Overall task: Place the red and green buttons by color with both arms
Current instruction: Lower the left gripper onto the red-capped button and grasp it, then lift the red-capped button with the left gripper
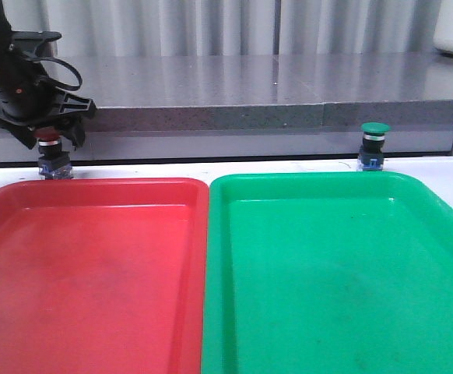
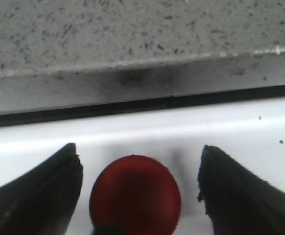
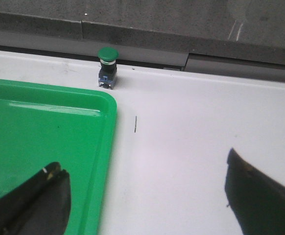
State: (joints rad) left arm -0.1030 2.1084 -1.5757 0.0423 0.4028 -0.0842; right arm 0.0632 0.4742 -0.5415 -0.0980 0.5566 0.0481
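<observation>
Front view: the left gripper (image 1: 49,134) is seen lowered over the red button (image 1: 52,156), which stands upright on the white worktop (image 1: 444,167) just behind the far rim of the red tray (image 1: 94,273). In the left wrist view the two dark, angular fingers (image 2: 39,196) are spread wide on either side of the round, matte dark-red cap (image 2: 135,193); a gap is visible between each finger and the cap, so nothing is grasped. The right gripper (image 3: 147,196) is shown only in the right wrist view, where its fingers (image 3: 260,196) are held far apart and empty, one above the corner of the green tray (image 3: 44,127), the other above bare worktop. The green button (image 3: 107,67) stands upright well apart from that gripper, near the tray's far corner and beside the grey speckled ledge (image 3: 181,19). A silver collar, black body and blue base are made out beneath its domed green cap. Both trays are smooth, glossy plastic with rounded, raised rims, set side by side and touching.
</observation>
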